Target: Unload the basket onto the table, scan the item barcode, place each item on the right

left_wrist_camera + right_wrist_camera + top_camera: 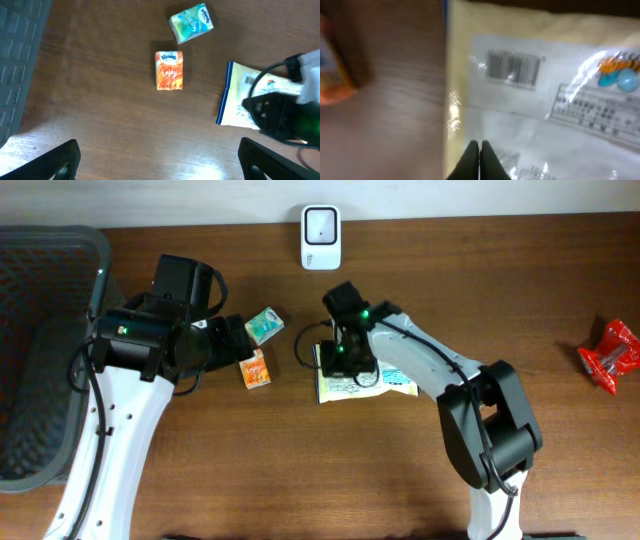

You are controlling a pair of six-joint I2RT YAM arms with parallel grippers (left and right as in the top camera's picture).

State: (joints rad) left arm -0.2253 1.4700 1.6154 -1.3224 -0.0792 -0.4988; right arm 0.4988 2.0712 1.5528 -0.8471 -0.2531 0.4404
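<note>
Right pincer (479, 149) clenched on pale yellow plastic snack packet (540, 125), just below its barcode (513, 68). Left pincer (160, 161) released, above small tissue packs.

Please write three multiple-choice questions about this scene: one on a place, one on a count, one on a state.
1. Where does the white scanner stand?
A. far edge, middle
B. near edge, left corner
C. near edge, right corner

2. How many small tissue packs are in view?
A. one
B. two
C. four

3. The right gripper is:
A. wide open
B. shut
C. clamped on a cup

Answers:
1 A: the overhead view shows it at the far edge, opposite the arms.
2 B: an orange pack and a green pack.
3 B: its fingertips meet on the barcode packet.
</note>
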